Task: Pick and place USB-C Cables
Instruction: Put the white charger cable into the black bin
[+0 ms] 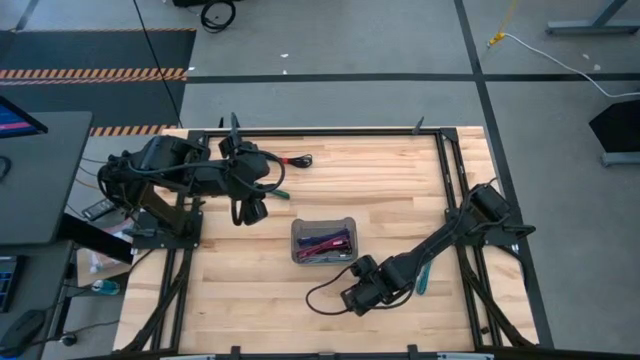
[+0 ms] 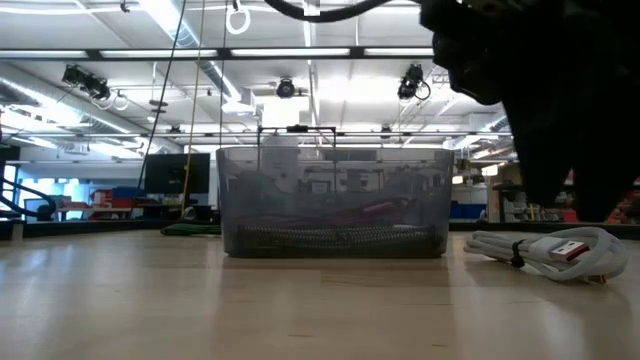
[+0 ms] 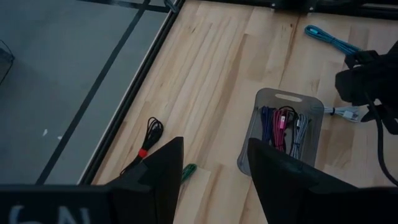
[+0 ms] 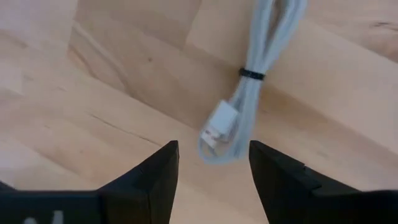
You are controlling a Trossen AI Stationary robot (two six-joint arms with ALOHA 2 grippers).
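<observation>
A bundled white USB-C cable [image 4: 249, 93], tied with a black band, lies flat on the wood just beside the translucent grey tray [image 1: 323, 222]. My right gripper [image 4: 213, 163] hangs open over it, one finger on each side of its connector end. The low view shows the same white cable [image 2: 550, 250] under the dark right gripper [image 2: 570, 150]. Several cables, purple, maroon and grey among them, lie in the tray [image 3: 249, 163]. My left gripper [image 3: 214, 171] is open and raised over the table's far left. A black-red cable [image 3: 149, 134], a green cable [image 3: 188, 169] and a teal cable [image 3: 329, 40] lie loose.
The black frame rail [image 1: 330, 131] runs along the far edge, with side rails to the left and right. A loop of thick black robot wiring [image 1: 320, 297] lies by the right arm. Bare wood [image 1: 240, 290] spreads over the near left of the table.
</observation>
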